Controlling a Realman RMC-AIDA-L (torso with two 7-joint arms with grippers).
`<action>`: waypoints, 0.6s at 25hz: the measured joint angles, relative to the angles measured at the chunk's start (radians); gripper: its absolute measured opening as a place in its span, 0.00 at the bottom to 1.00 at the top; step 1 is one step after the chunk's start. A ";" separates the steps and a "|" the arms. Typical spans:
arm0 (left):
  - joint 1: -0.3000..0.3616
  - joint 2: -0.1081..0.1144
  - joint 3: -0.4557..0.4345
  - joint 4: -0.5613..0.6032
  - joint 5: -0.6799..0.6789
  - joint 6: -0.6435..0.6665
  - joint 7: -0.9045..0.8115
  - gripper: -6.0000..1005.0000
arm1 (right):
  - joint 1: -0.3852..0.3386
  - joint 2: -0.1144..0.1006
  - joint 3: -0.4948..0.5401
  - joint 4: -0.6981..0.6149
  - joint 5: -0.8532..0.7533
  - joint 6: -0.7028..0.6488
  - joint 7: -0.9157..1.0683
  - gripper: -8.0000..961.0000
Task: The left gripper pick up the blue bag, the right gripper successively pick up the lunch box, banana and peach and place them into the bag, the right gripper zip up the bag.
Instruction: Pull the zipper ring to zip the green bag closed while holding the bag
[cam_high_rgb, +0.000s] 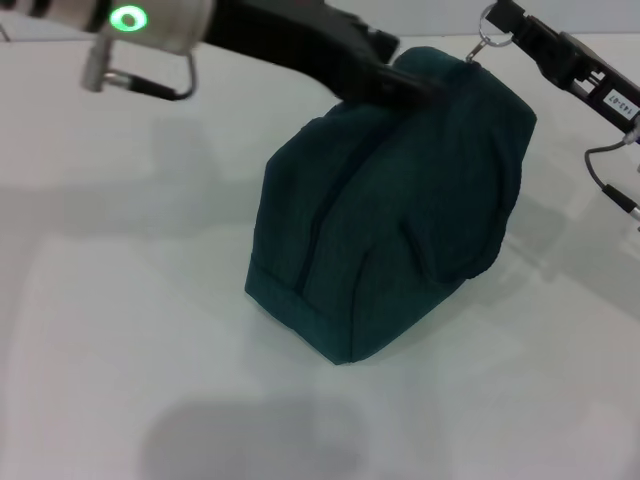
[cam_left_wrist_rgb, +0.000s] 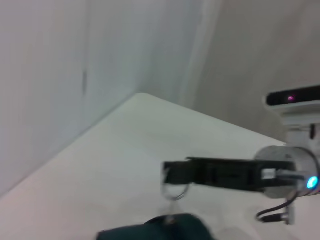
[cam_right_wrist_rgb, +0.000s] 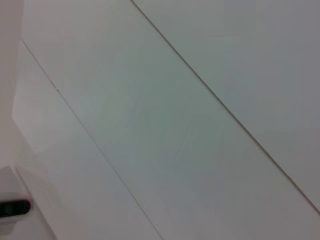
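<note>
Blue bag (cam_high_rgb: 385, 215) on table; left gripper (cam_high_rgb: 400, 85) grips top, right gripper (cam_high_rgb: 500, 25) holds zip ring (cam_high_rgb: 487, 40).

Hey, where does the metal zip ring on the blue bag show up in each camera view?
Head view: zip ring at top right, held by the right hand.
Left wrist view: ring at lower centre.
Right wrist view: not in it.
Shared landmark: the blue bag.
</note>
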 joint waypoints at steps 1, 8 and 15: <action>-0.005 -0.001 0.015 0.007 0.007 0.000 -0.018 0.75 | 0.000 0.000 0.000 0.000 -0.001 0.000 0.000 0.13; -0.008 -0.007 0.107 0.010 0.124 -0.056 -0.072 0.75 | 0.002 0.000 -0.003 0.000 -0.007 -0.004 -0.001 0.14; 0.006 -0.007 0.163 0.011 0.169 -0.093 -0.083 0.75 | 0.001 0.000 -0.014 0.000 -0.008 -0.006 -0.002 0.14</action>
